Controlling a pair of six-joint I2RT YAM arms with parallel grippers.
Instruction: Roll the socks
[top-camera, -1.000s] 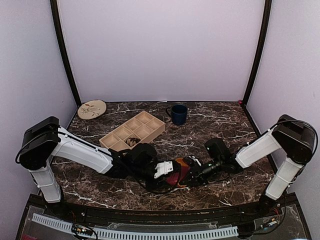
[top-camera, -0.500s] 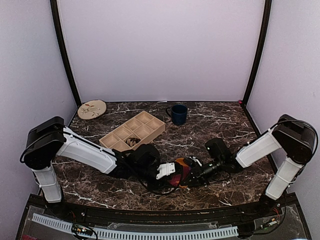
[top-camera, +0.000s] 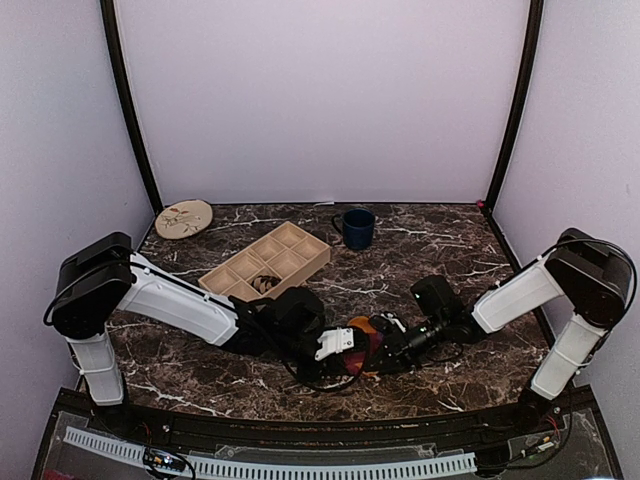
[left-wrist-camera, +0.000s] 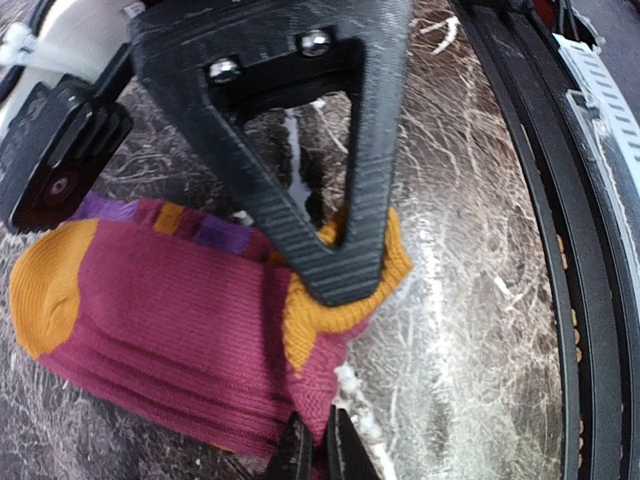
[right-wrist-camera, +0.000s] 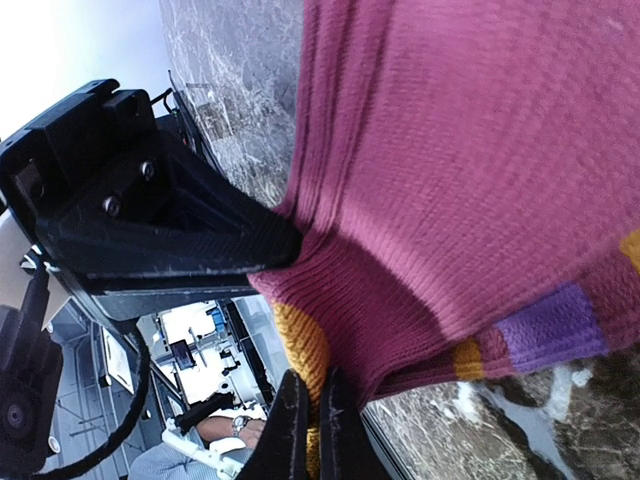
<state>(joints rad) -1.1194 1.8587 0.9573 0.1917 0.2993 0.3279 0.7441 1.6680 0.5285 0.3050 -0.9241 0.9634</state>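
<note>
While one maroon sock, orange-tipped and purple-striped, lies at the counter's six o'clock, left tool and right tool both pinch it.

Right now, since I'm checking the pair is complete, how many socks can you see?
2. The maroon sock lies front centre, pinched by the left gripper and right gripper; the dark patterned sock sits bundled in a tray compartment. Others may be hidden.
</note>
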